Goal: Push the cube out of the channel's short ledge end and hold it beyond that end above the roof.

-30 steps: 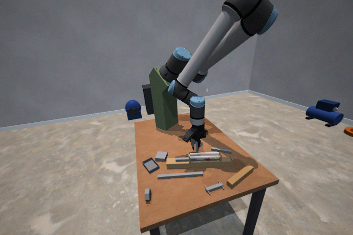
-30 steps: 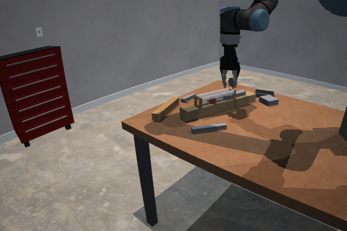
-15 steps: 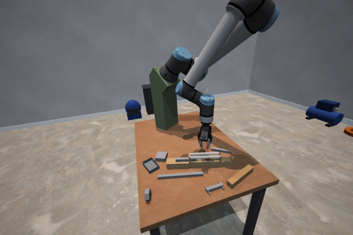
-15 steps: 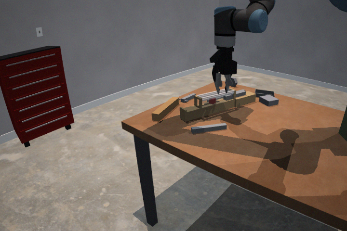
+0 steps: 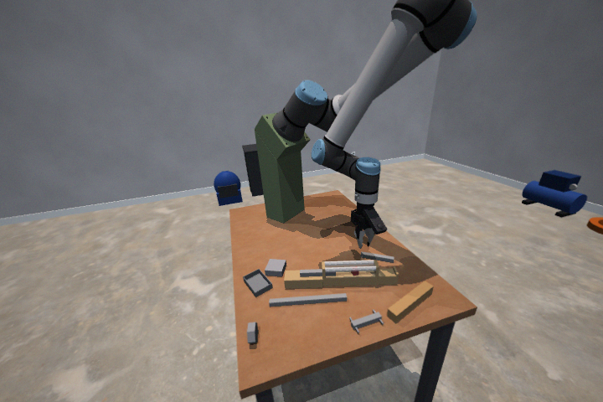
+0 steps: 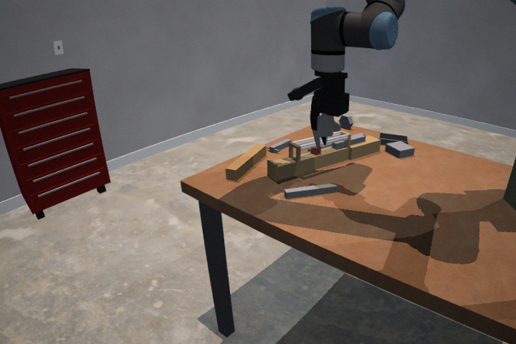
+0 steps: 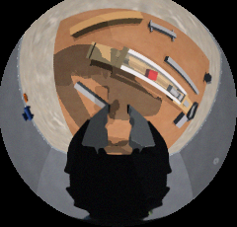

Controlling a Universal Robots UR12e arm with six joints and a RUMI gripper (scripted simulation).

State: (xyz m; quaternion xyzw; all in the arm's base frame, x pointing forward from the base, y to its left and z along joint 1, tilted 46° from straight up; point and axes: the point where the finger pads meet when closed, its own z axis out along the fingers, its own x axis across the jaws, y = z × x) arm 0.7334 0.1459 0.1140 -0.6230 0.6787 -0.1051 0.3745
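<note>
Red cube in the channel, my gripper empty and held above the table.
I have the black two-jaw gripper (image 5: 364,244) (image 6: 321,145) (image 7: 118,105) pointing down with its grey fingertips a little apart and nothing between them, near the short grey bar (image 5: 377,257) (image 6: 310,190) (image 7: 90,94) that lies beside the tan, straight-walled channel (image 5: 349,281) (image 6: 330,160) (image 7: 105,55) on the brown wooden table (image 5: 288,360) (image 6: 449,174) (image 7: 195,54). The small red cube (image 5: 355,271) (image 6: 315,150) (image 7: 152,75) sits inside, under the pale roof rods, between the channel's two ends. A plain tan rectangular block (image 5: 410,301) (image 6: 246,162) (image 7: 106,23) lies apart from the channel.
</note>
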